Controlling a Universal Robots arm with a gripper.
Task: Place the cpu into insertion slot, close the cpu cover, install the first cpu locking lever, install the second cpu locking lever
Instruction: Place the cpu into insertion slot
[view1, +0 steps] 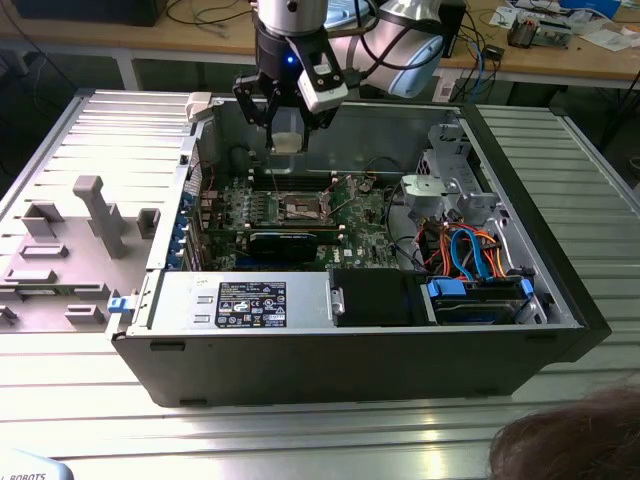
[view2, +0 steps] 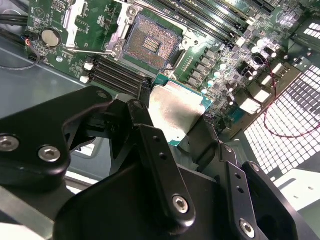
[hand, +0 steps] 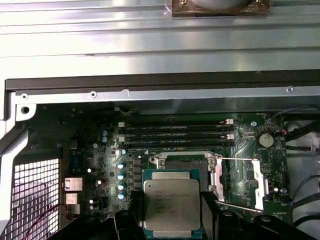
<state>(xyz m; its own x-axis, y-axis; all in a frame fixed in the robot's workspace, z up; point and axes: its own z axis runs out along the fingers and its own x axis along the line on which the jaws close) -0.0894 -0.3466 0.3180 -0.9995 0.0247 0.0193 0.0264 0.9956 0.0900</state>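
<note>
The hand (view1: 286, 130) is clamped on the cpu (view1: 287, 143) and holds it above the motherboard (view1: 362, 215) inside the open case (view1: 350, 370). In the exterior view the cpu hangs at twelve o'clock of the slot (view1: 300, 207), apart from it. In both wrist views the slot is bare, and the cover (hand: 218, 181) lies folded open beside it.

cpu (view2: 175, 107) sides partly hidden behind the jaws, insertion slot (hand: 186, 161) partly covered by cpu
</note>
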